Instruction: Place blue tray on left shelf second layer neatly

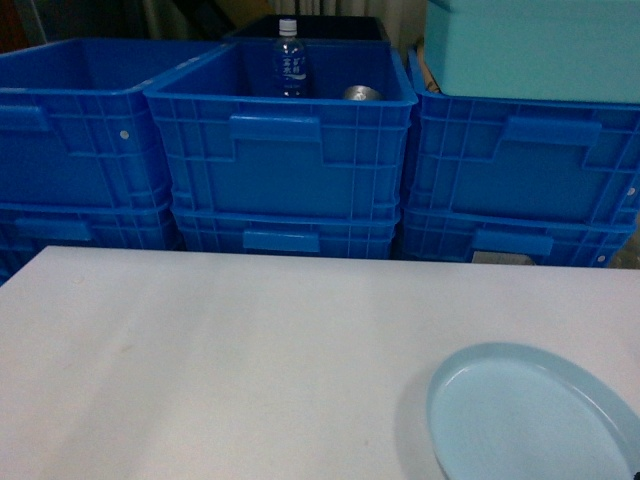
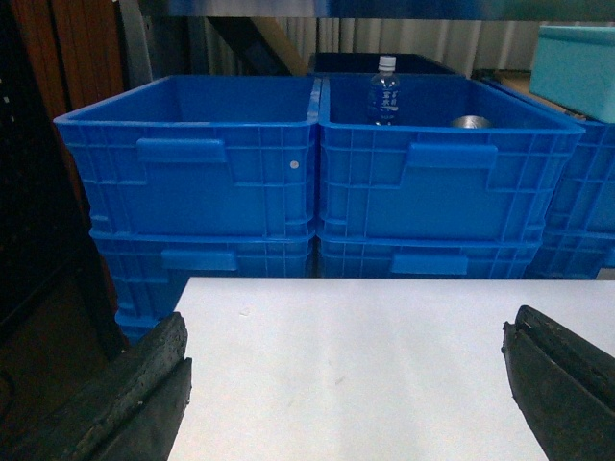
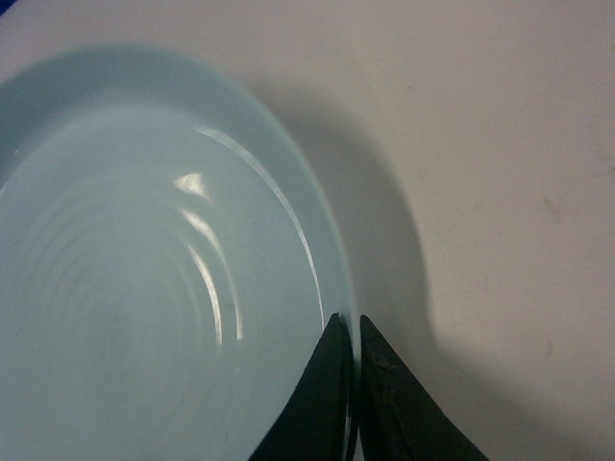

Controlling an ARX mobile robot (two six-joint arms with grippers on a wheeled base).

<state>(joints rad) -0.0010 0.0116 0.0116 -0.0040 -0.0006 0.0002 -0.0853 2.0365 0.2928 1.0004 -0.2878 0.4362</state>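
**Pale blue tray gripped at its rim near the bench's front right corner**

At the far left, beyond the back edge of the bench [image 1: 200, 350], stood a stack of blue crates [image 1: 70, 130], the upper one open at the top. The left wrist view showed the left gripper [image 2: 346, 384] released, its two dark fingers [image 2: 144, 394] spread wide apart over the white surface near the bench's left edge, with nothing between them.

Just right of that stack, touching it, stood the middle crate [image 1: 280, 150] on another crate. Inside it a clear water bottle [image 1: 289, 58] with a white cap and blue label stood upright, and beside the bottle, to its right, the top of a silver can [image 1: 362, 93] showed above the wall. A dark bin [image 1: 310, 25] sat behind this crate.

Further right a third stack of crates [image 1: 520, 160] carried a pale teal box [image 1: 530, 45] on top.

The blue tray [image 1: 530, 415] lay toward the front right corner of the bench, its far rim raised, casting a shadow on the white surface. The right gripper [image 3: 355, 331] was clenched on the tray's rim, one finger inside the rim and the other outside it, the tips nearly meeting across the thin edge.
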